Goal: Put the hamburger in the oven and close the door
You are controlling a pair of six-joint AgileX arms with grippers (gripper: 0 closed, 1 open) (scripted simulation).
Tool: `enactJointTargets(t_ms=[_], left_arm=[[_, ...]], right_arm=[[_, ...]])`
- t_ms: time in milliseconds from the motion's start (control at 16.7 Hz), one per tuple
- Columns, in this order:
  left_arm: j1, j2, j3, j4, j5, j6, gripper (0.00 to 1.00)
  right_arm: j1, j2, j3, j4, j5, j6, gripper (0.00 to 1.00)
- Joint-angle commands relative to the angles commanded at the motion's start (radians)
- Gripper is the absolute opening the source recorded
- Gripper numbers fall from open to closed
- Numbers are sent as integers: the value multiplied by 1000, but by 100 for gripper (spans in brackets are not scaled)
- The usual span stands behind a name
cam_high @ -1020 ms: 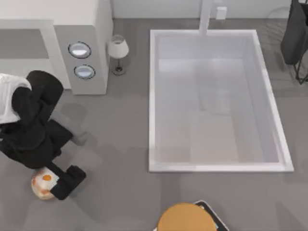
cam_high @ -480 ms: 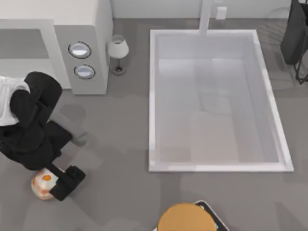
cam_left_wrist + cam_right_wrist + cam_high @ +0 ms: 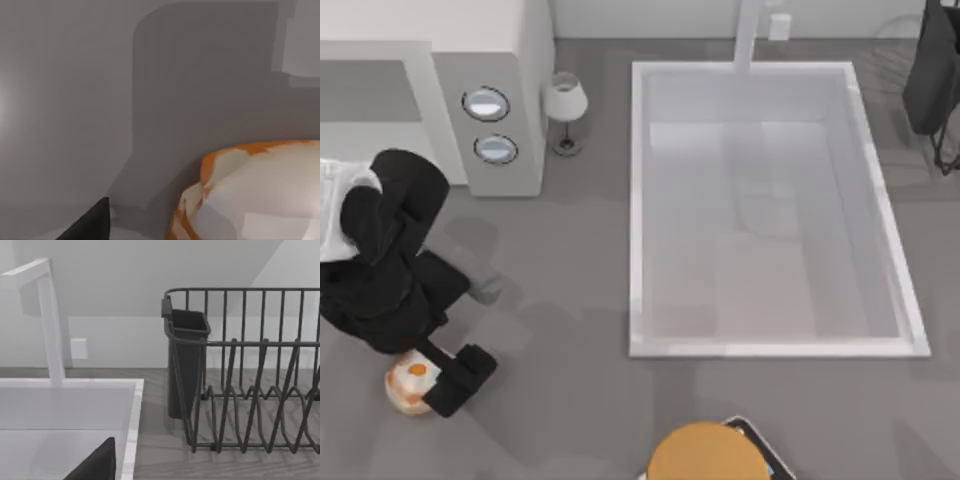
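The left gripper (image 3: 432,385) has settled slightly lower around the hamburger (image 3: 408,383) at the table's near-left, well short of the oven (image 3: 490,90), its grip unclear, so lifting looks next.

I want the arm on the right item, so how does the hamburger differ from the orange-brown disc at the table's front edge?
The hamburger is small, cream with orange patches; the orange-brown disc is much larger and plain. The hamburger lies front left at the left gripper; the disc lies front centre, away from either arm. Both are round and rest on the table.
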Motion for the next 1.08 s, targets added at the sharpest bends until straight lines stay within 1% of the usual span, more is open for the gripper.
enactJointTargets(t_ms=[180, 240, 660, 720, 900, 1080], left_arm=[[0, 0, 0, 0, 0, 0, 2], [0, 0, 0, 0, 0, 0, 0], [0, 0, 0, 0, 0, 0, 0], [3, -67, 28, -63, 14, 0, 0], [1, -87, 64, -102, 14, 1, 0], [1, -129, 141, -233, 14, -1, 0]], right_arm=[[0, 0, 0, 0, 0, 0, 100], [0, 0, 0, 0, 0, 0, 100], [0, 0, 0, 0, 0, 0, 100], [0, 0, 0, 0, 0, 0, 100], [0, 0, 0, 0, 0, 0, 100], [0, 0, 0, 0, 0, 0, 100]])
